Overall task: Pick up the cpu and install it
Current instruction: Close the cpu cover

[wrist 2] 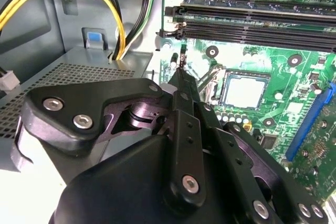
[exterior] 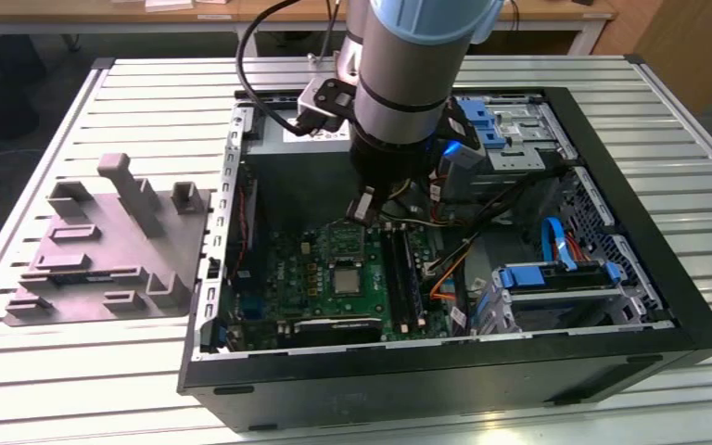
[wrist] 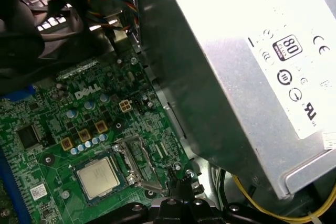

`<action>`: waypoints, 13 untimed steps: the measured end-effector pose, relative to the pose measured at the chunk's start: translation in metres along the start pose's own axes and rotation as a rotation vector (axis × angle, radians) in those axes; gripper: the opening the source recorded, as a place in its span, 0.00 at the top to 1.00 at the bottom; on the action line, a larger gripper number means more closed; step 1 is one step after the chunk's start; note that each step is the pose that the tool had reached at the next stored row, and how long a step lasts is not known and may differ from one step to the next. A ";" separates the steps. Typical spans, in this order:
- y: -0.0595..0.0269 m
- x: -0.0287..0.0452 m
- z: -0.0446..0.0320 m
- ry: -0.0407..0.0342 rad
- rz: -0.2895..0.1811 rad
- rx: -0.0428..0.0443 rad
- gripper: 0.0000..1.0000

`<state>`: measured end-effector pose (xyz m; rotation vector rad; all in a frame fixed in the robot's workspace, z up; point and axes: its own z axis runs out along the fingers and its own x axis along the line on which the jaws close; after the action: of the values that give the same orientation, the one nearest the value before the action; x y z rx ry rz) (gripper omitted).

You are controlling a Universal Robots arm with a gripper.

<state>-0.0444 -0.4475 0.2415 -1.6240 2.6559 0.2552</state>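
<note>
The cpu (exterior: 348, 280), a small square chip with a pale silvery top, lies flat in the socket of the green circuit board (exterior: 319, 269) inside the open computer case. In both wrist views the cpu (wrist 2: 243, 90) (wrist: 100, 177) sits level in its dark frame, with the socket's metal clamp plate (wrist: 137, 162) raised beside it. My gripper (exterior: 366, 206) hangs above the board, a short way from the cpu, toward the power supply. Its black fingers (wrist 2: 181, 72) (wrist: 181, 186) are pressed together, with nothing between them.
The black case wall (exterior: 455, 366) rings the board. The silver power supply (wrist: 247, 77) is close beside the gripper, with yellow and black cables (wrist 2: 113, 9). Memory slots (wrist 2: 252, 22) run past the socket. A grey moulded holder (exterior: 103, 250) with upright posts stands on the slatted table at the exterior view's left.
</note>
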 end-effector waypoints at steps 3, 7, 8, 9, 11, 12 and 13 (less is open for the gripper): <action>0.0002 -0.0001 -0.0010 0.0049 -0.006 -0.0119 0.89; 0.0004 -0.0002 -0.0025 0.0088 -0.014 -0.0173 0.89; 0.0004 -0.0002 -0.0025 0.0087 -0.014 -0.0174 0.89; 0.0004 -0.0002 -0.0024 0.0086 -0.014 -0.0175 0.89; 0.0004 -0.0002 -0.0025 0.0086 -0.014 -0.0175 0.89; 0.0004 -0.0002 -0.0024 0.0086 -0.014 -0.0175 0.89; 0.0004 -0.0002 -0.0025 0.0087 -0.014 -0.0175 0.89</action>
<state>-0.0444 -0.4475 0.2440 -1.6519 2.6551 0.2724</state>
